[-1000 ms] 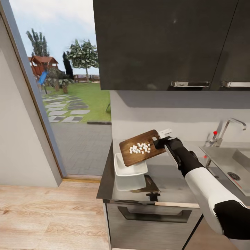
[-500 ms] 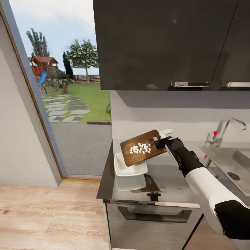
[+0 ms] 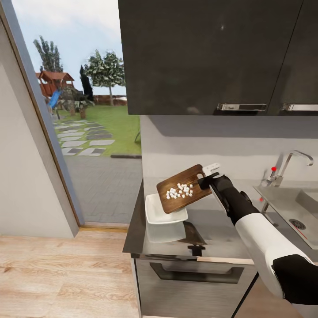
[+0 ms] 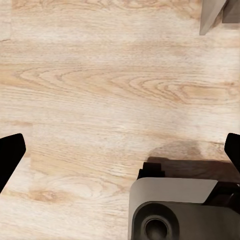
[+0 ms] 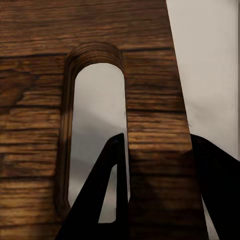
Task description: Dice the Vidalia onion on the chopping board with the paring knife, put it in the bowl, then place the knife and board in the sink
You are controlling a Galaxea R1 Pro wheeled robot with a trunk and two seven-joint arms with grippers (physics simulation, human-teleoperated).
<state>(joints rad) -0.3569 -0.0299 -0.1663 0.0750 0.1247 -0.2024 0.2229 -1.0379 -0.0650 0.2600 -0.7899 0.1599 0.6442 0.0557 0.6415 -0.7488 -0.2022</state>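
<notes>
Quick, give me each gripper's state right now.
Left gripper: open, holding nothing, over the wooden floor.
Right gripper: closed on the handle end of the chopping board, which carries the diced onion above the bowl.

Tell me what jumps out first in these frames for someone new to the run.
The wooden chopping board held in the air by the right tool, tilted down over the white bowl at the counter's left end, with small white onion cubes on it. Behind it, dark wall cabinets fill the top of the head view, and a big window at left opens on a garden.
</notes>
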